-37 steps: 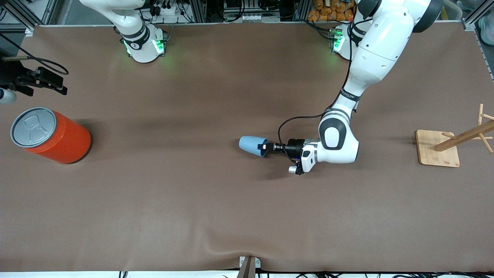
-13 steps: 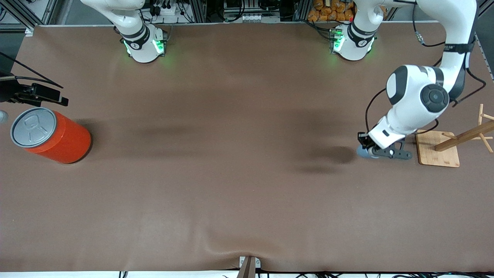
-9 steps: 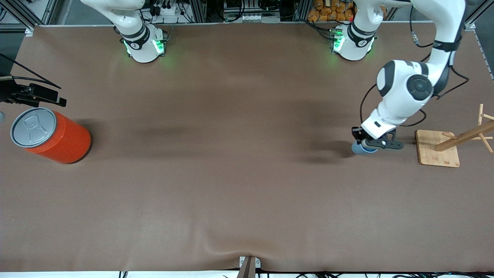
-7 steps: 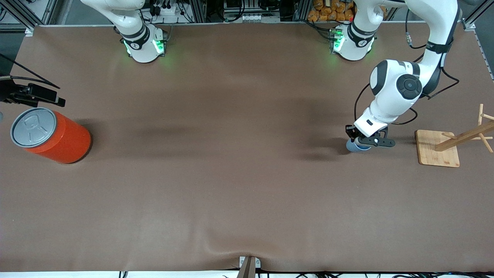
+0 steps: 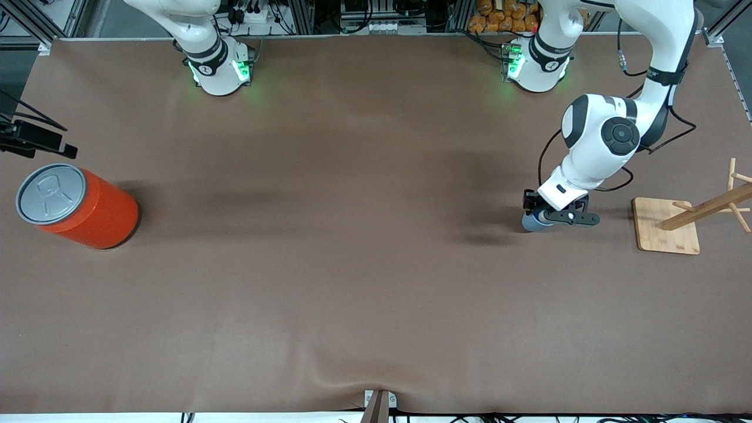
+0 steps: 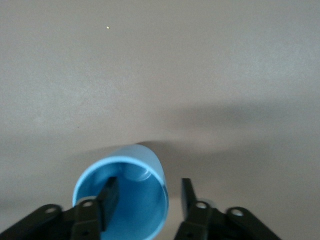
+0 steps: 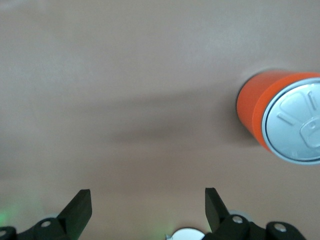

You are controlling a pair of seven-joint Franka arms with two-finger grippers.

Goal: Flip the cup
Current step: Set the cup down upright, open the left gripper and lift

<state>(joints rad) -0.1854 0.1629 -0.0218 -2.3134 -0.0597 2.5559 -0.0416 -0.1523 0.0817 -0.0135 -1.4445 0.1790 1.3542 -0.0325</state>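
While upright with its rim facing up, cup (image 5: pixel 533 222) sits at the table (image 5: pixel 352 282) surface toward the left arm's end, roughly midway between the edge by the robot bases and the edge by the front camera; whether its base touches the table is not clear. Light blue, tapered, hollow inside visible in the left wrist view (image 6: pixel 120 197).

Left end effector (image 5: pixel 552 216) is on the cup: one finger (image 6: pixel 108 200) is inside the cup, the other (image 6: pixel 188 198) outside the wall, so the rim wall sits between them. Fingers are about half open and still opening, releasing the cup wall. Left arm bends down from its base to the cup.

Wooden rack (image 5: pixel 705 205) on a square wooden base (image 5: pixel 664 226) stands just beside the cup, closer to the short edge at the left arm's end, not touching it.

Orange can (image 5: pixel 79 205) with grey pull-tab lid (image 5: pixel 51 193) stands upright near the short edge at the right arm's end, well apart from the cup. Also seen in the right wrist view (image 7: pixel 280 120).

Right end effector (image 5: pixel 35 138) hangs over the table edge at the right arm's end, beside the can, fingers spread wide (image 7: pixel 77 210), holding nothing. Right arm waits.
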